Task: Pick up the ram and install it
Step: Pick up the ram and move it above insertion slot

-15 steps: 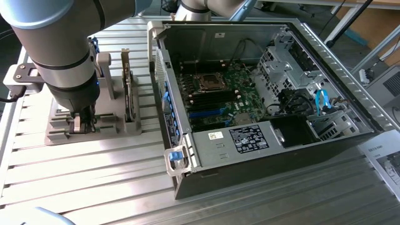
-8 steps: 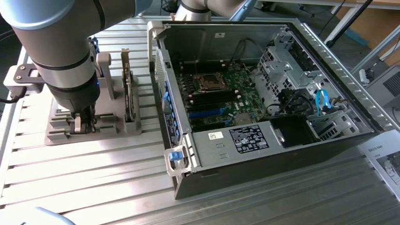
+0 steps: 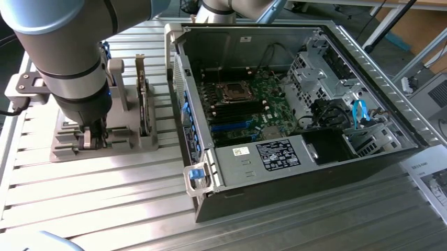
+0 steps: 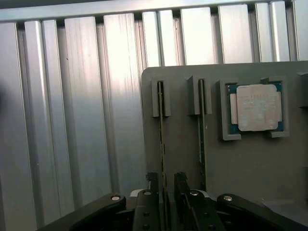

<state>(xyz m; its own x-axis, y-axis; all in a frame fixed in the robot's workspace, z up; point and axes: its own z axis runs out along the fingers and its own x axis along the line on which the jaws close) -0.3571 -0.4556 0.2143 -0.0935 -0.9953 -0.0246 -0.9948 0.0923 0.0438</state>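
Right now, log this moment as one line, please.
gripper: partly closed, straddling ram | ram: on edge in gray holder, not lifted | install: not done

Exterior view: the arm [image 3: 70, 47], cut off by the upper edge, covers the part of the grey holder [image 3: 133, 149] on the exterior view's left. The label [image 3: 278, 155] on the computer case [image 3: 293, 201] is too small to read. A paper sheet [image 3: 433, 180] is cut by the exterior view's right edge. Wrist view: the ram [image 4: 162, 144] stands edge-on, so its chips cannot be seen, and its end is hidden within the gripper [image 4: 165, 180]. The processor [image 4: 258, 107] lettering is blurred.
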